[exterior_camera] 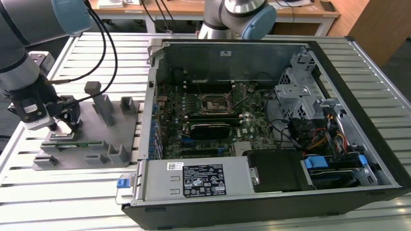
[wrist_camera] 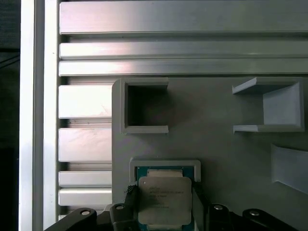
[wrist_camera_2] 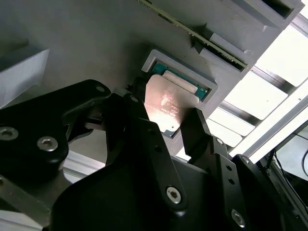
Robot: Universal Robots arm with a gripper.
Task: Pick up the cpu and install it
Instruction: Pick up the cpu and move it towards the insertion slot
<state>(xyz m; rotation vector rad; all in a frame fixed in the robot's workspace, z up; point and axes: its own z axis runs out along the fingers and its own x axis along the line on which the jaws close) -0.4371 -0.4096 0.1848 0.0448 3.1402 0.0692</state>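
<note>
Silvery cpu (wrist_camera: 164, 202), pinched by black claw (wrist_camera_2: 166, 113) (both edges), at grey fixture (wrist_camera: 226, 144) pocket

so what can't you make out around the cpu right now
cpu: one edge cut off by the first wrist view's frame.
cpu's sides: covered by the gripper in the second wrist view.
motherboard socket: too small in the exterior view to judge whether it's open.

Cannot see the cpu (wrist_camera_2: 166, 101) edge nearest the pincer (wrist_camera_2: 166, 118), covered by its fingers (wrist_camera_2: 196, 134); in the first wrist view, cropped at the picture's edge.
</note>
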